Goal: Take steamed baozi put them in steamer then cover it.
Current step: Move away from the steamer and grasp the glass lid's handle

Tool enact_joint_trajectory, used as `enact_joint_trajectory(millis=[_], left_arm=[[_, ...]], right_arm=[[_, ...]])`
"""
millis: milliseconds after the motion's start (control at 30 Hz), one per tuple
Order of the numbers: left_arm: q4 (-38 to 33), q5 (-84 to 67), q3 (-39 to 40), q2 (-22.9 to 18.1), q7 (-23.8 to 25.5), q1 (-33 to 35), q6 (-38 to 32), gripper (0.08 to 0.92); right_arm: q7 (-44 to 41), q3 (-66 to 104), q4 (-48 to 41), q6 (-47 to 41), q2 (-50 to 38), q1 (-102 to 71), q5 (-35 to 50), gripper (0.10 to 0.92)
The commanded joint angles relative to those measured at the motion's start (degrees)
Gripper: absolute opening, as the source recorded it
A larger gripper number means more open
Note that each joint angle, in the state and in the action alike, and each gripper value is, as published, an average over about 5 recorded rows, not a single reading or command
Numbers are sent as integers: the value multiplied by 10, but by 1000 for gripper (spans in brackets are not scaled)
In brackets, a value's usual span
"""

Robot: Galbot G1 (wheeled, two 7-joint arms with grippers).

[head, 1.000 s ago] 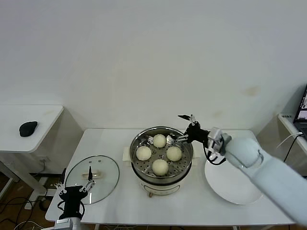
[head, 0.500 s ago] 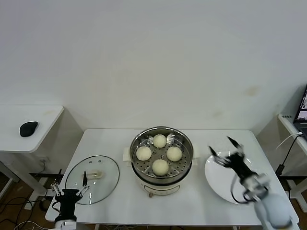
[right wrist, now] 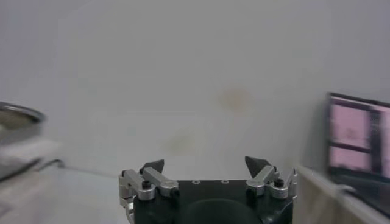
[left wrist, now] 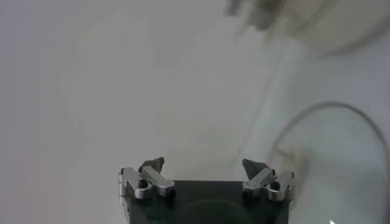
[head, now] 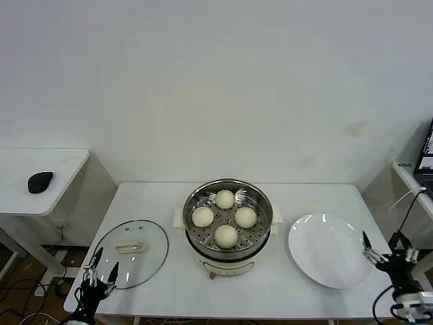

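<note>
The right gripper is held well up at the table's near right corner, just past the rim of the white plate, with its fingers spread wide apart and nothing between them. Its wrist view shows the same splayed fingertips pointing at a bare wall, with an edge of the steamer off to one side.

The left gripper sits at the near left corner of the white table, fingers also wide apart and empty, just at the near edge of the cover. The glass cover lies flat on the table to the left of the steamer, handle up.

In the middle stands the steamer, uncovered, with the four steamed baozi resting on its perforated tray, set apart in a diamond. The plate lies on the steamer's right. A dark object rests on a side table farther left.
</note>
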Motion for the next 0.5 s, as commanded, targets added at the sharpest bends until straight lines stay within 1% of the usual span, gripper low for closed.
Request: enact_joint_trajectory(millis=[33, 267, 500], left_arm=[[116, 116, 29, 59, 8, -92, -5, 823], [142, 102, 57, 62, 10, -156, -1, 823], [162, 86, 83, 65, 13, -201, 4, 823]], right_arm=[[22, 55, 6, 7, 43, -31, -7, 823], [19, 53, 8, 8, 60, -36, -18, 823], [10, 54, 4, 4, 63, -38, -30, 823]])
